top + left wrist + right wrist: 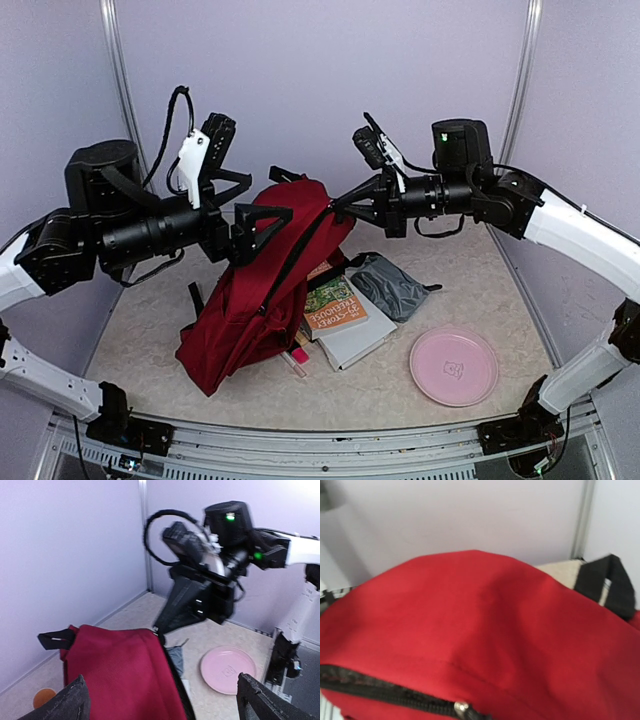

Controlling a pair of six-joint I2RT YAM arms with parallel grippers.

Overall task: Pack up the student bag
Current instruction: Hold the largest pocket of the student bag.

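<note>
The student bag (262, 300), dark red with black zippers, stands slumped in the middle of the table, its top lifted. My right gripper (342, 206) is shut on the bag's top edge and holds it up; the left wrist view shows its tip (159, 628) at that edge. My left gripper (262, 226) hangs open just left of the bag's top with nothing between its fingers (75, 702). Below them lies the bag's red fabric (120, 670). In the right wrist view the bag (485, 630) fills the frame, with its zipper (395, 692) and a black strap (605, 580); the fingers are hidden.
Beside the bag lie a green-covered book (333, 303) on a white book (362, 342), a grey pouch (392, 285) and a small pink item (298, 355). A pink plate (453, 365) sits at the front right. Walls close in the back and sides.
</note>
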